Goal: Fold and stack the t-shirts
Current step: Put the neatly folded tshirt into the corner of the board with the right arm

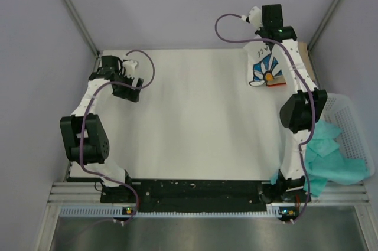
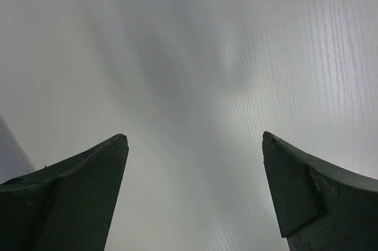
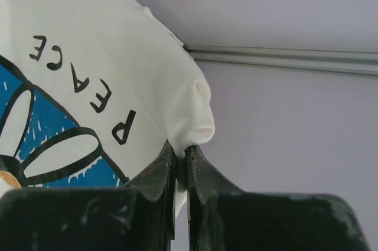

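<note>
The white t-shirt (image 1: 262, 65) with a blue daisy print hangs at the far right corner of the table, bunched and lifted by its upper edge. In the right wrist view the t-shirt (image 3: 88, 50) shows the word "PEACE", and my right gripper (image 3: 180, 147) is shut on a pinched fold of it. From above, the right gripper (image 1: 264, 39) is high over the table's back edge. A small tan and red cloth edge (image 1: 276, 82) peeks out under the hanging shirt. My left gripper (image 1: 131, 88) hovers at the far left, open and holding nothing; the left gripper (image 2: 194, 136) sees only bare table between its fingers.
The white table (image 1: 195, 115) spreads between the arms. A white mesh basket (image 1: 349, 122) stands off the right edge, with teal cloth (image 1: 331, 159) spilling out of it by the right arm's base. Grey walls and metal rails enclose the back and sides.
</note>
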### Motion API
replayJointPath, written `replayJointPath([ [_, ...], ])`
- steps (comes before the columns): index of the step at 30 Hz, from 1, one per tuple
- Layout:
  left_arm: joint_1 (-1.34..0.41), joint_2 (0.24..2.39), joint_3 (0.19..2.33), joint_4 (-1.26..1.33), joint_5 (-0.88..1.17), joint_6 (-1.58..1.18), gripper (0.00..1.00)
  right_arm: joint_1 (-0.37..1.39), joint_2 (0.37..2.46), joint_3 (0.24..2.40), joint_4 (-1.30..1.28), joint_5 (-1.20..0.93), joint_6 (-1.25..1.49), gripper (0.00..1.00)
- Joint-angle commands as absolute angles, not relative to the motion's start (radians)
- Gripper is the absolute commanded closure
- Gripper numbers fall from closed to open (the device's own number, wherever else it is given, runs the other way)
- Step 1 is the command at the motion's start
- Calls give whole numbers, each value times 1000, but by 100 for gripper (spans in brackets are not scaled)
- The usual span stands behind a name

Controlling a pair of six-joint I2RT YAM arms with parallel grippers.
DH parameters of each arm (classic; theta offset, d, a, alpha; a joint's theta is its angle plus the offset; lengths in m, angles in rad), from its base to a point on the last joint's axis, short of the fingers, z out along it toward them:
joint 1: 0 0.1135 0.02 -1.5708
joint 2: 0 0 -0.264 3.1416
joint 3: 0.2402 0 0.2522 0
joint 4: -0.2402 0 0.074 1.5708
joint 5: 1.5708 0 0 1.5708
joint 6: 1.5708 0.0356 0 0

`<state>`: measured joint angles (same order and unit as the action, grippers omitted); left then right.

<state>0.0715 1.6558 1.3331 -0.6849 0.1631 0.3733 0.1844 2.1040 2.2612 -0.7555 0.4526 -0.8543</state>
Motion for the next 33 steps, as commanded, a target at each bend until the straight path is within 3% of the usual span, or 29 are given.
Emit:
replayJointPath([
  [1,75,1637,1338,-680,153,387,1,160,2046,2329,-647,496,-983,100],
  [33,77,1701,1402,-715,86,382,1,-48,2120,2227,-397,368,-1181,100],
])
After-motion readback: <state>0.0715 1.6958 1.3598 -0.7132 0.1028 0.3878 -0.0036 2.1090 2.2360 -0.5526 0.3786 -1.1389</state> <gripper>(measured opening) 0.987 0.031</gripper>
